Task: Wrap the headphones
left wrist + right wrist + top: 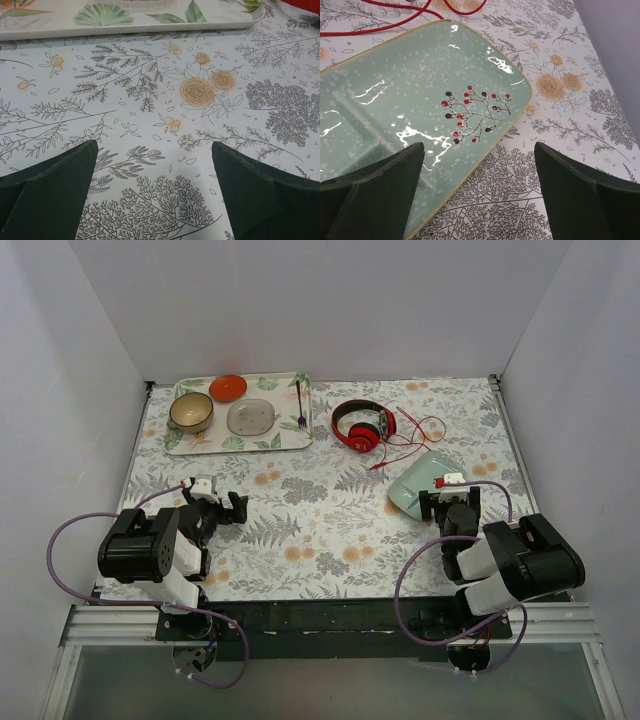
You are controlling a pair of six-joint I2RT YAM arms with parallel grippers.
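The red headphones with black headband lie on the floral tablecloth at the back centre. Their thin red cable is strewn loosely to the right; a stretch of it shows at the top of the right wrist view. My left gripper is open and empty at the near left, over bare cloth. My right gripper is open and empty at the near right, over the near edge of a pale green plate. Both are well apart from the headphones.
A leaf-print tray at the back left holds a tan bowl, a small red-orange bowl, a grey dish and a fork. The green plate lies just in front of the cable. White walls enclose the table.
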